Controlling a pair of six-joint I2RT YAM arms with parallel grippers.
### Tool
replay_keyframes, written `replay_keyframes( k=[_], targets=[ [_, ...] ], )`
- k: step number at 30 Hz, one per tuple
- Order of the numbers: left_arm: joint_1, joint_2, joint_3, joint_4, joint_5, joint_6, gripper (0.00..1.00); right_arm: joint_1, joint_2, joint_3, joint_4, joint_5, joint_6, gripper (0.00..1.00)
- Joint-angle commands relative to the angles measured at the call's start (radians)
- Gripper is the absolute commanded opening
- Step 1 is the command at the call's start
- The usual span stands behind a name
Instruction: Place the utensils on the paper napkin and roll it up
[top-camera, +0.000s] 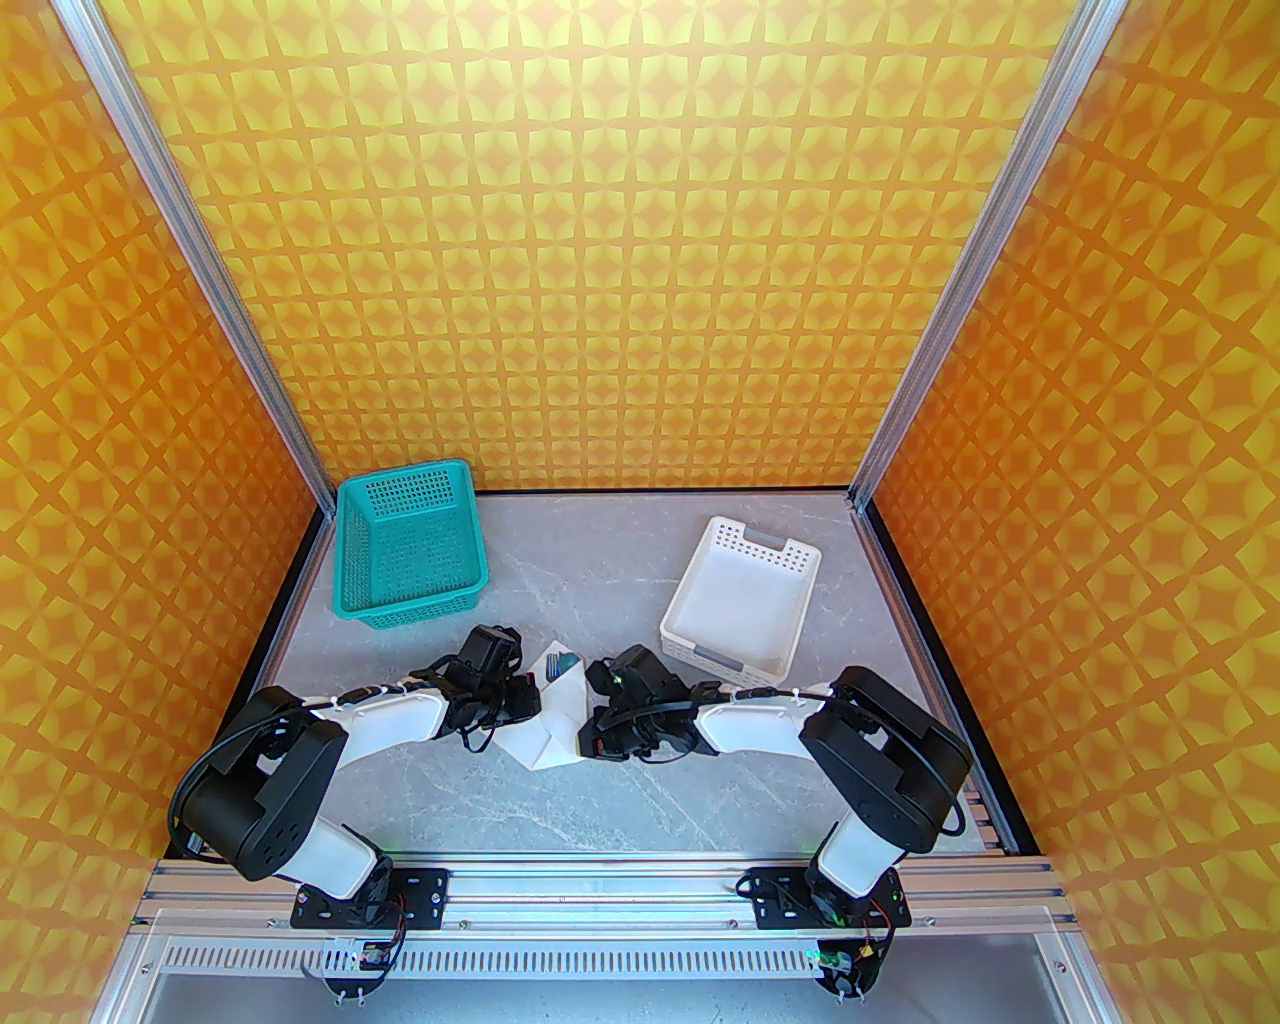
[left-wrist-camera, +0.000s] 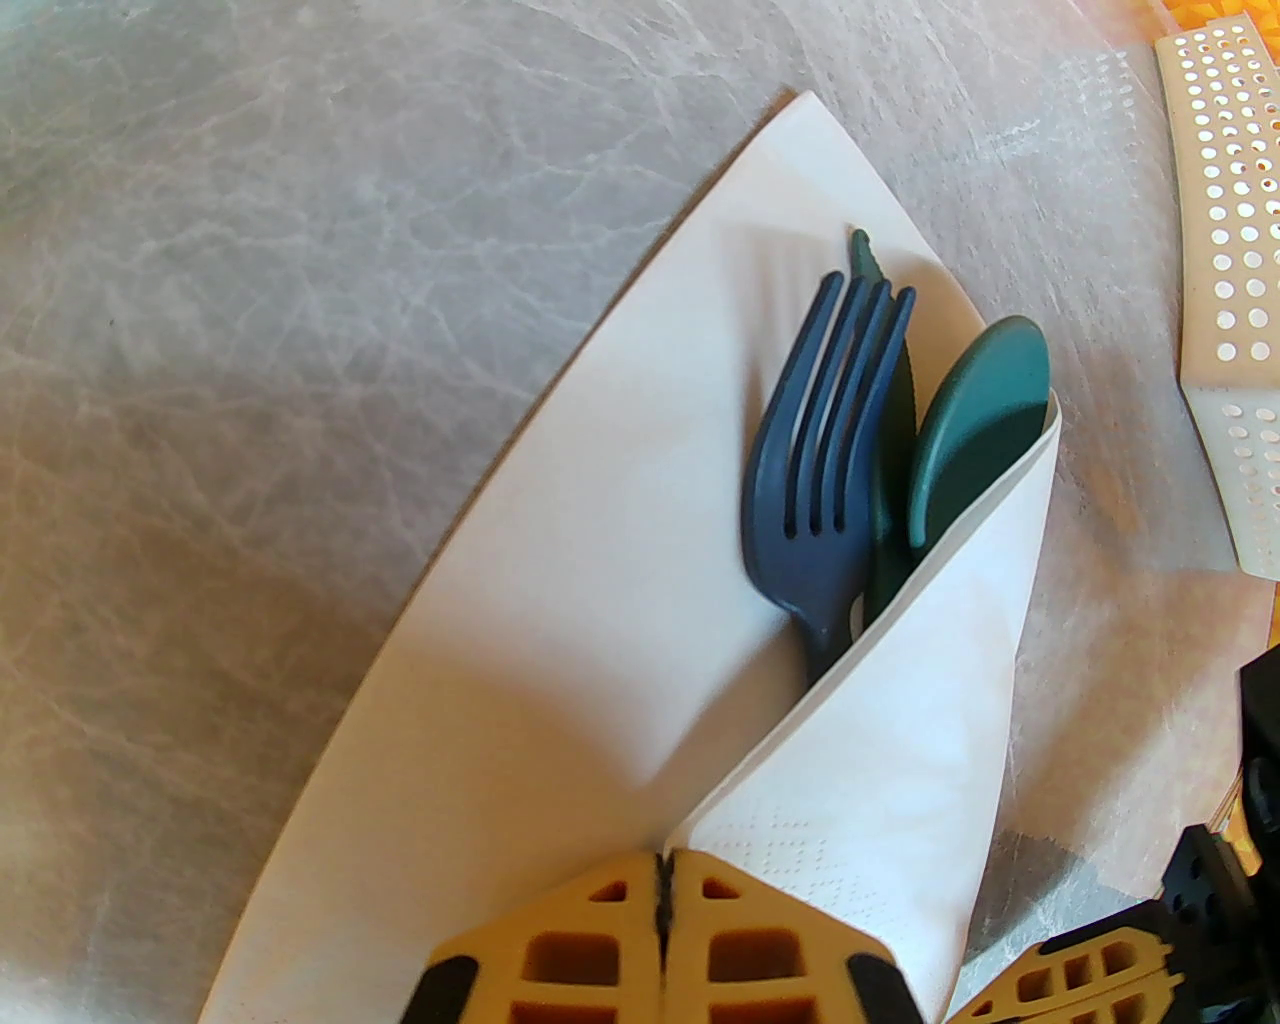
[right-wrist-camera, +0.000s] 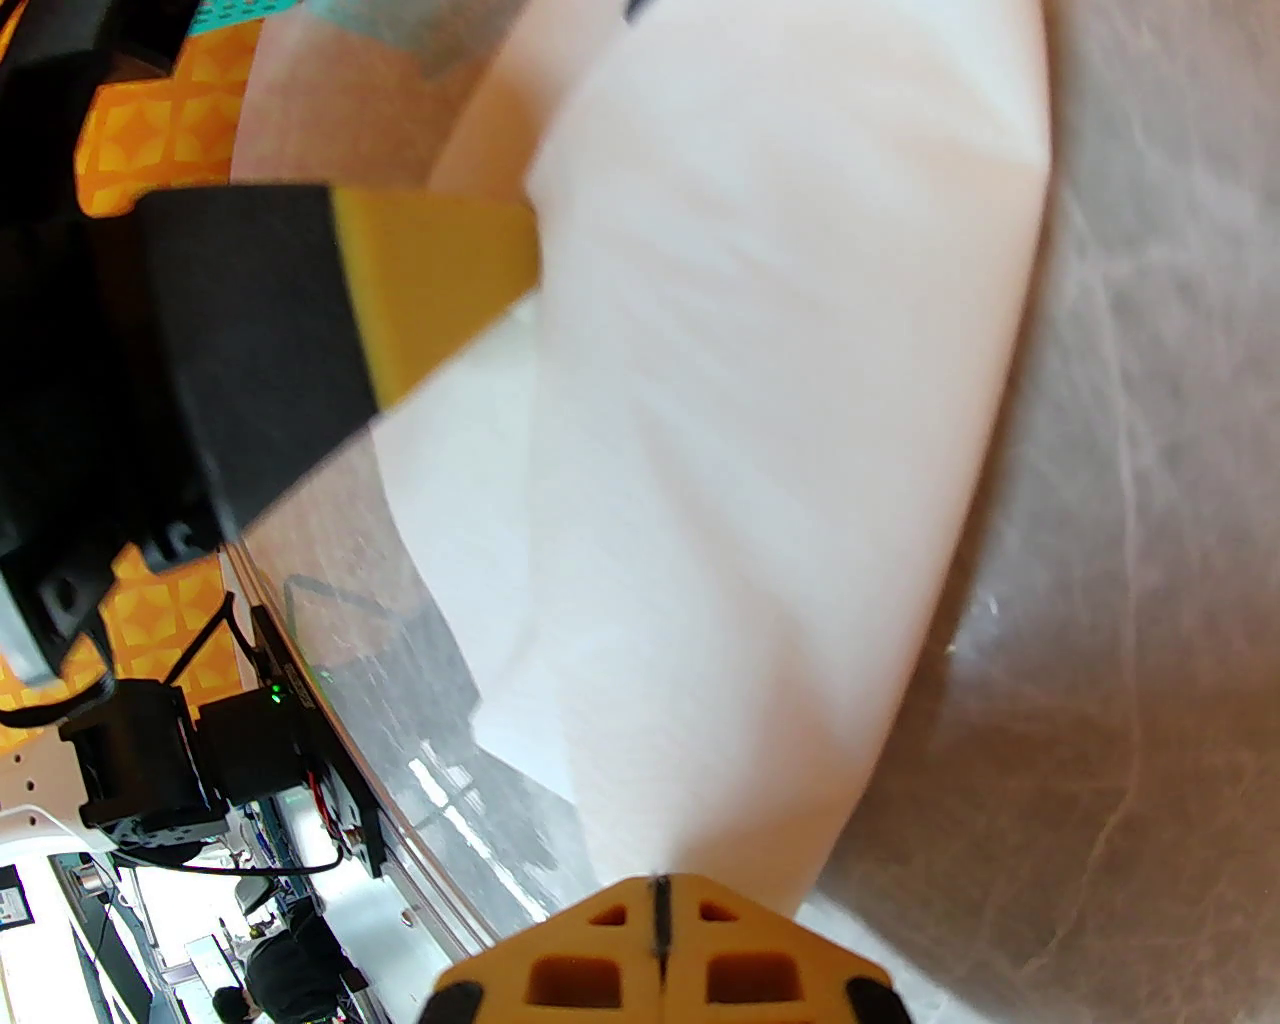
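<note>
At the lower centre of the top view, the paper napkin (top-camera: 552, 730) is seen lying between both wrists. The left gripper (left-wrist-camera: 665, 895) is pressed together on the corner of a folded flap, and the right gripper (right-wrist-camera: 658, 900) is pinched on another corner. The fork (left-wrist-camera: 820, 470), knife (left-wrist-camera: 895, 430) and spoon (left-wrist-camera: 975, 420) are tucked under the flap, heads exposed, right of centre in the left wrist view.

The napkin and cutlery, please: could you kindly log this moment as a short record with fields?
paper napkin: on the table, one flap folded over the handles
utensils: fork, knife, spoon, heads sticking out of the fold
left tool: shut, pinching the flap's edge
right tool: shut on the napkin's edge
bins: teal basket far left, white tray far right, both apart from the napkin
</note>
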Motion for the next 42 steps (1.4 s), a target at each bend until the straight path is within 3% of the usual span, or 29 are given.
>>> replay_keyframes(
  k=[1,9,14,23,30,42],
  targets=[
    [-0.003,0.001,0.006,-0.053,-0.033,0.016,0.0,0.007,0.003,-0.03,0.005,-0.005,0.016,0.0],
    [-0.003,-0.01,-0.01,-0.046,-0.033,0.01,0.0,0.006,-0.112,0.108,-0.325,0.181,-0.149,0.08],
    [-0.003,-0.019,-0.029,-0.014,-0.023,-0.007,0.0,0.006,-0.086,0.229,-0.413,0.329,-0.186,0.28],
    [-0.002,-0.028,-0.066,0.057,0.038,-0.045,0.0,0.061,0.051,0.361,-0.362,0.591,-0.206,0.55],
    [0.001,-0.018,-0.091,0.094,0.06,-0.061,0.0,0.095,0.111,0.349,-0.274,0.586,-0.192,0.66],
    [0.003,-0.019,-0.113,0.113,0.065,-0.073,0.0,0.1,0.189,0.363,-0.238,0.561,-0.208,0.66]
  ],
)
